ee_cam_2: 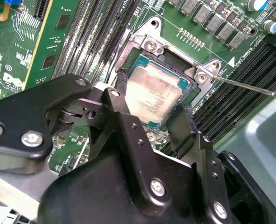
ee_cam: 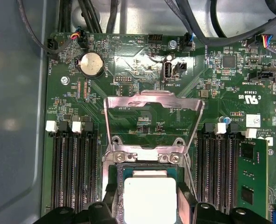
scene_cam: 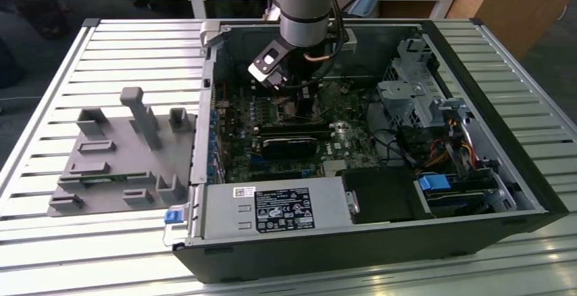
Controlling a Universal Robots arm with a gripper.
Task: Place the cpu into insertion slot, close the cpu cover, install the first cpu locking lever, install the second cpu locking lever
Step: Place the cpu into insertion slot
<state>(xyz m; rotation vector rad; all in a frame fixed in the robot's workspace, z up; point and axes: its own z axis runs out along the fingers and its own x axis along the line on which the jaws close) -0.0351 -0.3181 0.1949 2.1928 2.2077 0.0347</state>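
Note:
The cpu (ee_cam_2: 154,95), a small square chip with a dull silver top, lies level in the insertion slot (ee_cam_2: 142,58) on the green motherboard, and I also see the cpu (ee_cam: 149,198) in the first wrist view. My gripper (ee_cam_2: 152,100) straddles it, with one black finger (ee_cam_2: 121,91) at one edge and the other at the opposite edge, open just above the chip. The cpu cover (ee_cam: 152,99), a thin silvery frame, stands flipped open beyond the slot. A thin locking lever (ee_cam_2: 252,87) juts out beside the slot. In the exterior view my gripper (scene_cam: 302,100) is down inside the computer case.
Black memory slots (ee_cam: 74,172) flank the socket, and a green memory stick (ee_cam: 252,177) sits in one bank. A coin battery (ee_cam: 92,64) and cables lie past the cover. The power supply (scene_cam: 270,208), drive cage (scene_cam: 415,93) and case walls hem the arm in. A grey fixture (scene_cam: 117,154) rests on the table.

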